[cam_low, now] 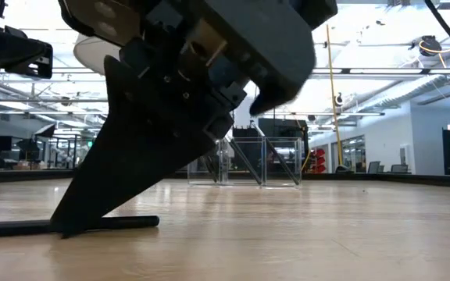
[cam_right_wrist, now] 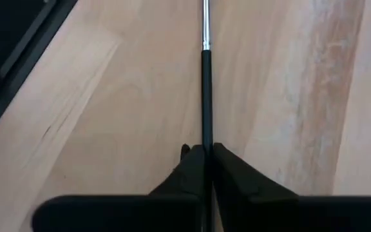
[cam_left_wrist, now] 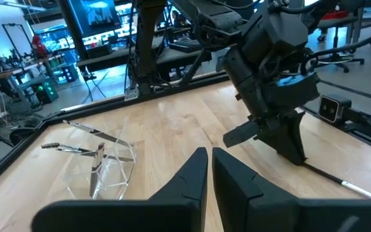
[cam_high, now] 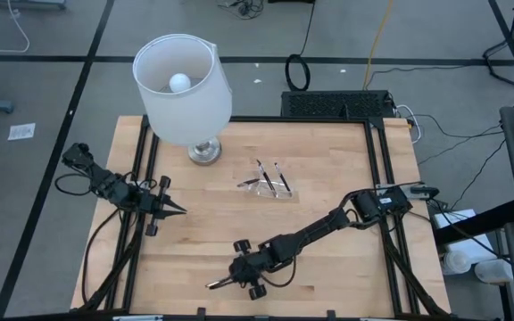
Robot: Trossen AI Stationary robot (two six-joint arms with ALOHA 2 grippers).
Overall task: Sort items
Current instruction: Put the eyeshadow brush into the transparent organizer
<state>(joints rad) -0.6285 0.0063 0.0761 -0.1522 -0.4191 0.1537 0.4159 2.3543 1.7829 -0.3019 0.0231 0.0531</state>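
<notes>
A thin dark stick (cam_right_wrist: 206,77) with a silvery end lies flat on the wood table (cam_high: 328,160) near its front edge. It also shows in the low view (cam_low: 123,223). My right gripper (cam_right_wrist: 206,153) is shut on it, slanting down. A small clear tray (cam_high: 270,187) at the table's middle holds a few more sticks (cam_left_wrist: 85,149). My left gripper (cam_high: 177,210) waits shut and level over the table's left side, touching nothing. My right gripper pinches the stick's dark shaft (cam_right_wrist: 206,132) between its two fingers. It comes slanting down from the table's right and far side. The stick runs on ahead of the fingers, silvery end (cam_right_wrist: 205,26) farthest off. The stick lies flat on the table (cam_low: 22,228).
A tall lamp with a white shade (cam_high: 184,85) stands on its round base (cam_high: 204,152) at the far left of the table. A black frame rail (cam_high: 377,169) runs along the table's sides. Bare wood lies between the tray and my right gripper.
</notes>
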